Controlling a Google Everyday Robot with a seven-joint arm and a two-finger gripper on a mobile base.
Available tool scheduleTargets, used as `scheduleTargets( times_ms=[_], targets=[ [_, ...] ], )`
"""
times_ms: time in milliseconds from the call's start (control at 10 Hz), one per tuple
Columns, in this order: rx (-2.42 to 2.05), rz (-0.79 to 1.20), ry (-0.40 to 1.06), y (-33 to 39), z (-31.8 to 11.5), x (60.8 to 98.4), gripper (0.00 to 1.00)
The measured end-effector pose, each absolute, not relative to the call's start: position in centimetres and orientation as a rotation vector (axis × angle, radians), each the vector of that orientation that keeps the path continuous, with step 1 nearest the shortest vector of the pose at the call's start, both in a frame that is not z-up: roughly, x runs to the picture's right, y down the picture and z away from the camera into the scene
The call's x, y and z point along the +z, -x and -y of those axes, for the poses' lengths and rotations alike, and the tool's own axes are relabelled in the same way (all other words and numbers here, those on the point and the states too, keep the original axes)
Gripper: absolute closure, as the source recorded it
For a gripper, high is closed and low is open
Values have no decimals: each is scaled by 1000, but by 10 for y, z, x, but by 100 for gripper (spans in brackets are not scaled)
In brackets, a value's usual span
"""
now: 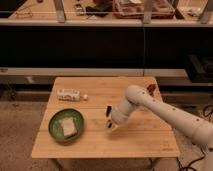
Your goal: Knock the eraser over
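One gripper (111,125) sits against the eraser (107,110); its grip state cannot be told

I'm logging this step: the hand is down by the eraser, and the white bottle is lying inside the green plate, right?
Not quite. The camera view shows the white bottle lying on the table behind the green plate, not in it. The hand is indeed by the eraser.

My tool (111,125) sits mid-bench, right up against the eraser (107,110), which stands just far of it. Left of that, the green plate (65,125) blocks the near-left; the white bottle (70,94) lies along the far-left. My own arm (160,111) crosses the right side and hides most of the cup (151,89). Bare bench (100,147) runs along the near edge.
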State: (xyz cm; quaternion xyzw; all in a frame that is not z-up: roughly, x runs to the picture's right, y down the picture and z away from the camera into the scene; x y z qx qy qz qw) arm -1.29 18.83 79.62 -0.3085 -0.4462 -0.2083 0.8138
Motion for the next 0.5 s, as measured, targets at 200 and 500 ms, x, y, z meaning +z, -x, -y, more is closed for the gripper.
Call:
scheduleTargets(
  times_ms=[200, 500],
  targets=[
    [-315, 1011, 560, 65, -122, 825, 100],
    [-216, 1051, 495, 92, -76, 843, 81]
  ],
)
